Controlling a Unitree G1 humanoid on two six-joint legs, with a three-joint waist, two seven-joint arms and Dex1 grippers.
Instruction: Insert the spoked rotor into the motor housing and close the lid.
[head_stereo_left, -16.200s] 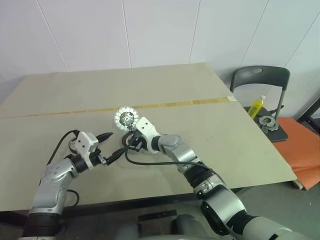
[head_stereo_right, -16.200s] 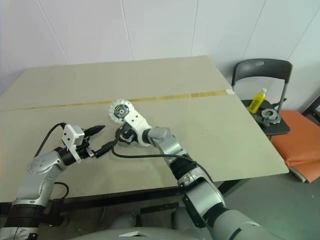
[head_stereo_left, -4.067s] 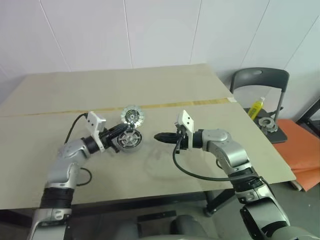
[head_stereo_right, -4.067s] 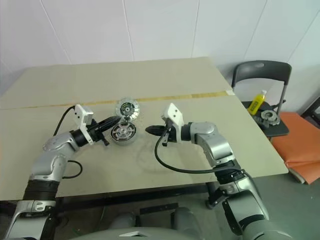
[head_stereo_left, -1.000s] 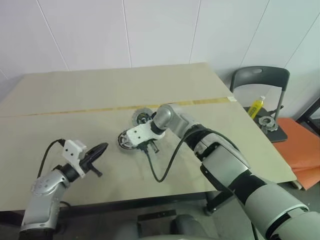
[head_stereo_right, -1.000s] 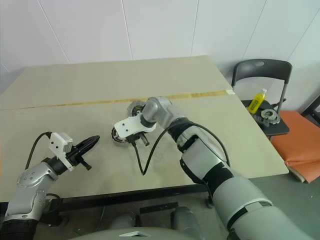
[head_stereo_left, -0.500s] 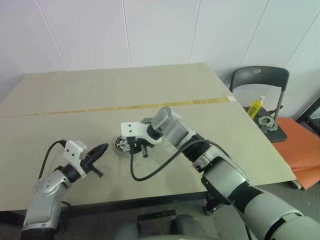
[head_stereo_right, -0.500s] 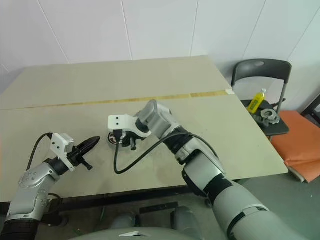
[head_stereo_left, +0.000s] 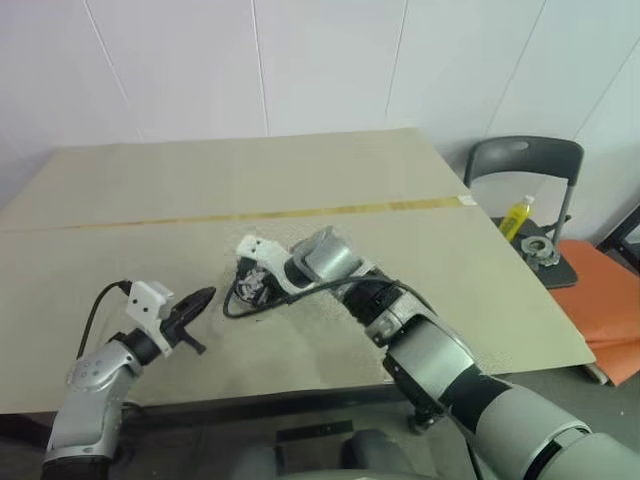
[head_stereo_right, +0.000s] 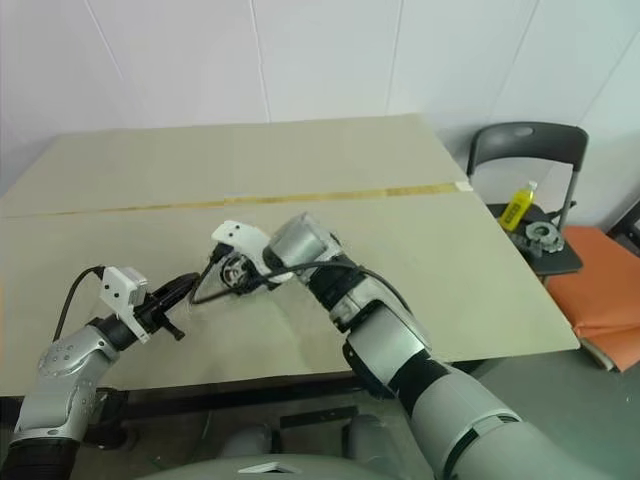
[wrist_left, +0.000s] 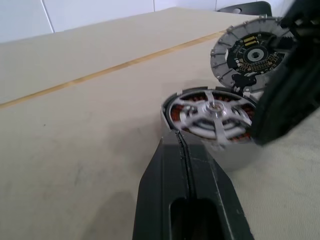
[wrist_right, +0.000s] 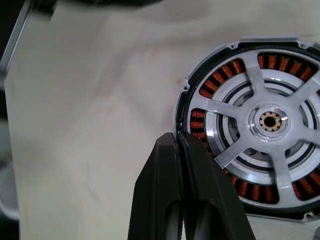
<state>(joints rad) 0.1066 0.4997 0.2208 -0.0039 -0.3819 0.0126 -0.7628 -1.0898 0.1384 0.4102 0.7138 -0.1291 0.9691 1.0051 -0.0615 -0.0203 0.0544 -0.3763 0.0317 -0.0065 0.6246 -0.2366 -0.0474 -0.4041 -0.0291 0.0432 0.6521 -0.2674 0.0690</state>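
Rotor seating stage, lid pending. Spoked rotor (wrist_right: 265, 120) seen seated inside motor housing (wrist_right: 200, 120), copper windings visible through spoke gaps; assembly lies mid-table (head_stereo_left: 480, 250). Lid (wrist_left: 250, 55) propped just beyond housing on far side, studded face shown, not yet fitted. Right gripper (wrist_right: 182, 145) clenched empty, rolled over and tipped downward within last second, tips now at housing rim. Left gripper (wrist_left: 182, 150) clenched empty, kept stationary near housing on left. Judgement: insertion complete; lid closure remains.
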